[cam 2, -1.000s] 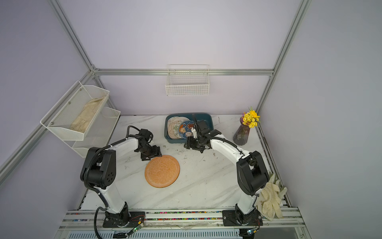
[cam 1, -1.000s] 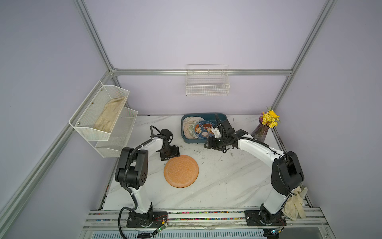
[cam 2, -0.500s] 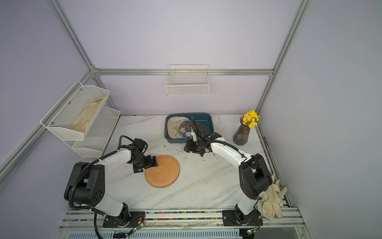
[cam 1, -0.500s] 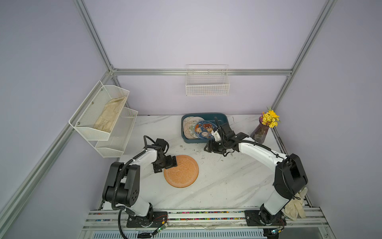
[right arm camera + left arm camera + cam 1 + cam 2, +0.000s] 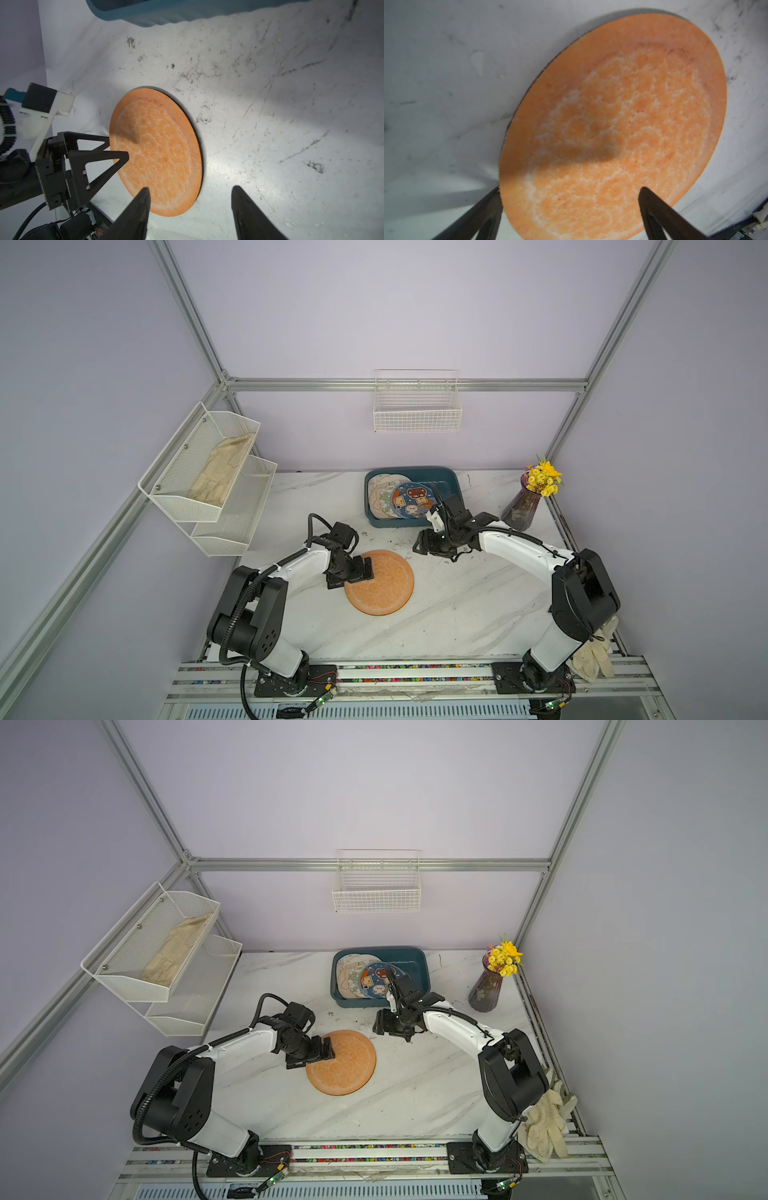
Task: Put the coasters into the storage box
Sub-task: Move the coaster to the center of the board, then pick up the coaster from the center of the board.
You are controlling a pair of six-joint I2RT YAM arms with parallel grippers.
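My left pincer [image 5: 360,571] has swung to the single orange coaster [image 5: 384,587] on the table [image 5: 457,614], spread astride its edge, arm stretched low. My right pincer [image 5: 419,545] hovers parted and empty near the storage box [image 5: 452,485], which holds at least three coasters [image 5: 411,499].

A robotics lab cell dressed as a home corner. Bare aluminium framing [image 5: 407,384] boxes in plain lilac walls [image 5: 374,315], and two white-and-black arms [image 5: 291,568] [image 5: 515,547] are bolted to a slotted rail [image 5: 415,672] with exposed wiring at the front edge of a scuffed marble-look tabletop [image 5: 457,614]. The props are household ones: a wire basket [image 5: 417,414], a mesh shelf [image 5: 216,489], a vase [image 5: 521,510] of flowers and a box [image 5: 411,468] of coasters [image 5: 409,499].
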